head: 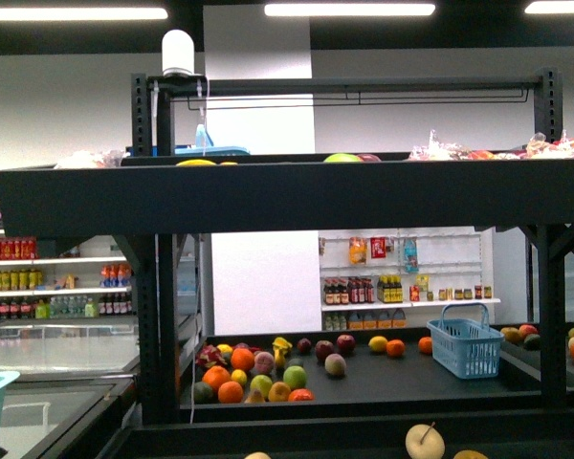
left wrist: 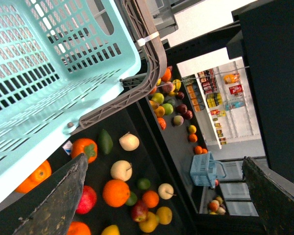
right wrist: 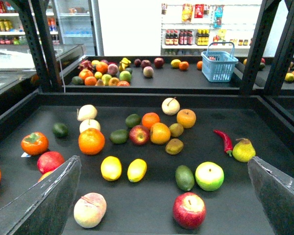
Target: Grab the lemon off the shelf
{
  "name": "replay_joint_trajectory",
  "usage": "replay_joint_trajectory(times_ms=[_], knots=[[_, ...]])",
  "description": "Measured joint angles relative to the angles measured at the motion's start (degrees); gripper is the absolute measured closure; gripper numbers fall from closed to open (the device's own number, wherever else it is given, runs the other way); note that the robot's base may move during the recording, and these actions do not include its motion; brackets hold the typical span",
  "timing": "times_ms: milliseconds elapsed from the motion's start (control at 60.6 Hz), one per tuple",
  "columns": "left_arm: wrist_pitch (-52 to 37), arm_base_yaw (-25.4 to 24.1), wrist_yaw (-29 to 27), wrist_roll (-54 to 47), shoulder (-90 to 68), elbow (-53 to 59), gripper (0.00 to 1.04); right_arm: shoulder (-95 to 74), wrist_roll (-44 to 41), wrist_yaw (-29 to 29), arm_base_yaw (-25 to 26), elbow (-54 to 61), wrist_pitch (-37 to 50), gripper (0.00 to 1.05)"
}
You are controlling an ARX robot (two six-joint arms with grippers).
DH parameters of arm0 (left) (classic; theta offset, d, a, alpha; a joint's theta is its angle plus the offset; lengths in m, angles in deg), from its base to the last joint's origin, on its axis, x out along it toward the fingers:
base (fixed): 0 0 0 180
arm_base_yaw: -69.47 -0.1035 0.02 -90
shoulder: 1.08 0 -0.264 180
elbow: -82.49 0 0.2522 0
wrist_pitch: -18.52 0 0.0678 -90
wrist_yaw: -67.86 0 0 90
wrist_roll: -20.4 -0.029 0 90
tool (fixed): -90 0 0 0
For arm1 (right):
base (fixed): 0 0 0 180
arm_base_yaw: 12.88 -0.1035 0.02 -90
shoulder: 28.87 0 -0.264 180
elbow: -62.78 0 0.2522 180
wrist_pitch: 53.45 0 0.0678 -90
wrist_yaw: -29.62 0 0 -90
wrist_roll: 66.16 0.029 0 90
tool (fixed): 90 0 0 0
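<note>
The lemon [right wrist: 111,168], bright yellow and rounded-oval, lies on the dark deck of the black shelf [right wrist: 137,99] in the right wrist view, close beside a narrower yellow fruit [right wrist: 137,170]. My right gripper [right wrist: 164,160] is open and empty, hovering over this deck, with the lemon between its fingers but nearer the left finger [right wrist: 54,196]. My left gripper [left wrist: 165,159] is open and empty over the same kind of fruit-covered deck, under a teal basket [left wrist: 49,63]. The shelf's upper deck [head: 268,196] spans the front view; neither gripper shows there.
Around the lemon lie an orange [right wrist: 91,141], a peach [right wrist: 89,210], a red apple [right wrist: 189,210], a green apple [right wrist: 209,176], an avocado [right wrist: 184,177] and a red chilli [right wrist: 224,140]. A blue basket [right wrist: 219,65] stands on the far stand. Black uprights [right wrist: 41,44] flank the deck.
</note>
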State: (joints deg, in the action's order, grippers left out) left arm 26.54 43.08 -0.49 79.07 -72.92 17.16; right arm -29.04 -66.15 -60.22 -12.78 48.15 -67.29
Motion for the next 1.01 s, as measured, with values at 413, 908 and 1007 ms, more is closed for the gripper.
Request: replay_joint_trajectory(times_ms=[413, 908, 1007], knots=[[-3.8, -1.4, 0.0, 16.2, -22.1, -19.1, 0.08, 0.0, 0.0, 0.0, 0.0, 0.0, 0.0, 0.02], [-3.0, -2.1, -0.2, 20.3, -40.1, -36.8, 0.08, 0.0, 0.0, 0.0, 0.0, 0.0, 0.0, 0.02], [-1.7, -2.0, -0.4, 20.0, -45.3, -44.4, 0.08, 0.0, 0.0, 0.0, 0.0, 0.0, 0.0, 0.02]])
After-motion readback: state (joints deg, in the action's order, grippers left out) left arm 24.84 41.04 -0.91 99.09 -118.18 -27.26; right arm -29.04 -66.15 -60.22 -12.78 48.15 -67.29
